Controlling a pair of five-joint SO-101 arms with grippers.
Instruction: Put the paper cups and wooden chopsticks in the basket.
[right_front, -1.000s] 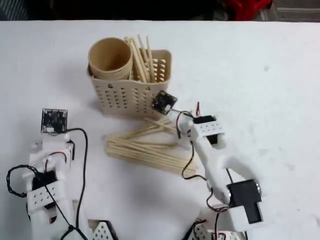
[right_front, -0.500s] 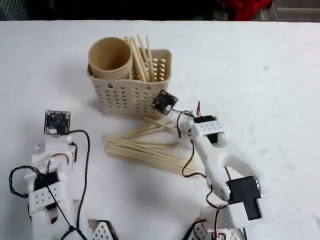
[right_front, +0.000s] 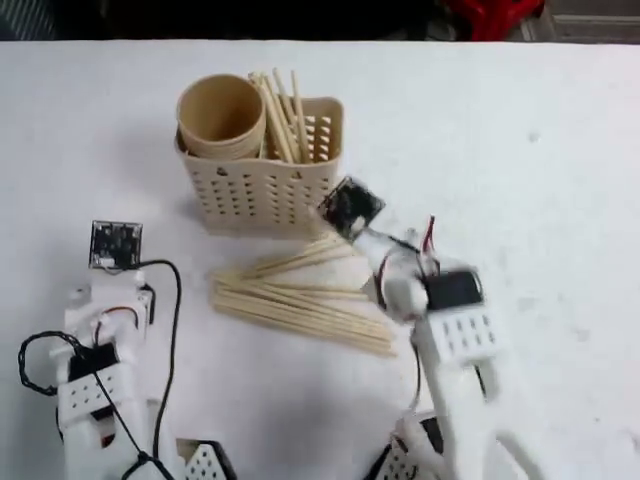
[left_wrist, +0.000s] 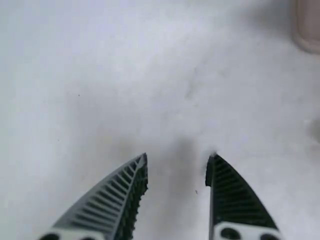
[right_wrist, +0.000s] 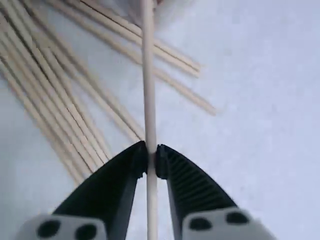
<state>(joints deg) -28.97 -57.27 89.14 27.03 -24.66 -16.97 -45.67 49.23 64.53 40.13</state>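
Observation:
A cream perforated basket (right_front: 262, 182) stands at the back of the table with stacked paper cups (right_front: 220, 115) and several wooden chopsticks (right_front: 285, 110) upright in it. More chopsticks lie in a loose pile (right_front: 300, 295) in front of the basket. In the right wrist view my right gripper (right_wrist: 151, 155) is shut on a single chopstick (right_wrist: 148, 75), held above the pile (right_wrist: 60, 95). The right arm (right_front: 445, 315) stands just right of the pile. My left gripper (left_wrist: 177, 165) is open over bare table, with nothing between its fingers.
The left arm (right_front: 100, 330) sits at the front left, with a black cable (right_front: 172, 300) looping beside it. A corner of the basket (left_wrist: 307, 25) shows in the left wrist view. The white table (right_front: 540, 180) stretches wide on the right.
The right arm has swung round and its wrist has shifted right and lifted slightly beside the basket. The left arm has barely moved.

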